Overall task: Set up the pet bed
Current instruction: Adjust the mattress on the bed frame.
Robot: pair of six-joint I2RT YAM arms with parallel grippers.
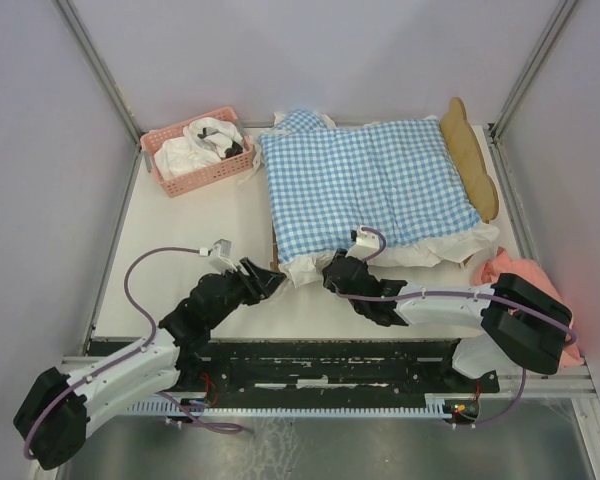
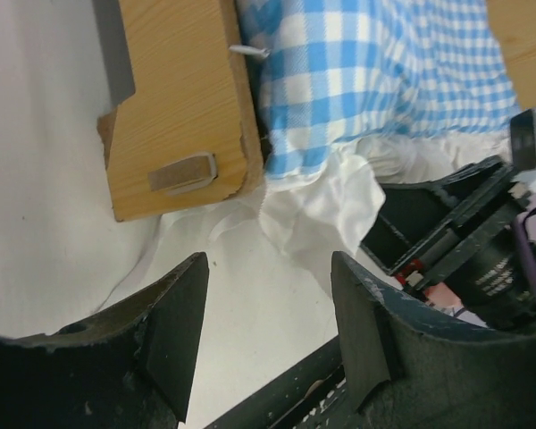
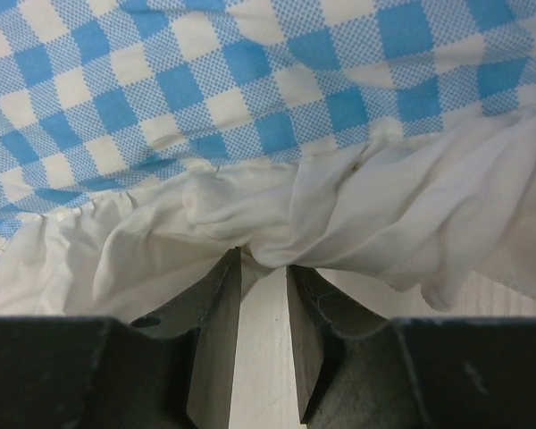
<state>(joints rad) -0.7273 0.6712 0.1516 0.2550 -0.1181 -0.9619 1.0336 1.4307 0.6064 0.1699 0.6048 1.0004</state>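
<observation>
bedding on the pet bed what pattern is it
The bedding is blue-and-white gingham with a plain white ruffle; clearest in the right wrist view.

One pet bed. One gingham bedding. One pink basket at ten o'clock, holding perhaps two white cloths, bundled. One salmon cloth at four o'clock. Two hands: left hand, right hand.

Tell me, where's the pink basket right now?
Top view: the basket sits at the far-left corner of the table, just left of the gingham bedding.
</observation>
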